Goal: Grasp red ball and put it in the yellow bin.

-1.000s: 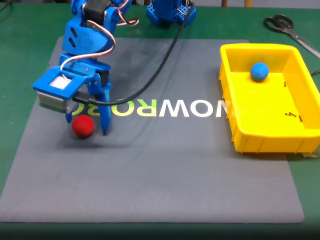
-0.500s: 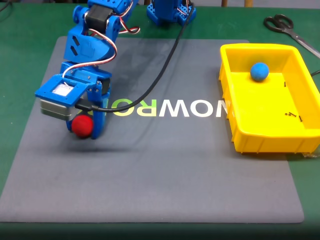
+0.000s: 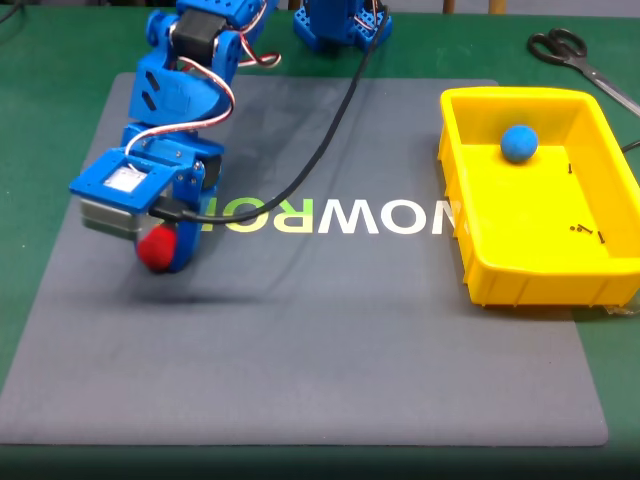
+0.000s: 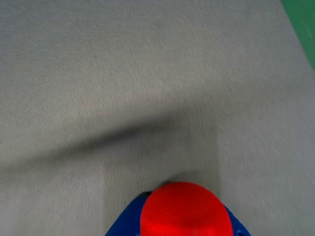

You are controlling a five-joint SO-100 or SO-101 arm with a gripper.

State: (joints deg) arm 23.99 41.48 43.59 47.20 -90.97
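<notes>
Gripping entry: blue plastic claw (image 3: 160,255) clenched on small matte red ball (image 3: 154,248), apparently barely off grey mat (image 3: 300,340). Outstanding: carry to yellow rectangular plastic bin (image 3: 520,285), release.

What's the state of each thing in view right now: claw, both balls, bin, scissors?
claw: shut on the red ball, low over the grey mat
red ball: gripped, also seen in the wrist view
blue ball: resting inside the yellow bin
yellow bin: upright, holding the blue ball
scissors: closed, lying flat beyond the bin
</notes>
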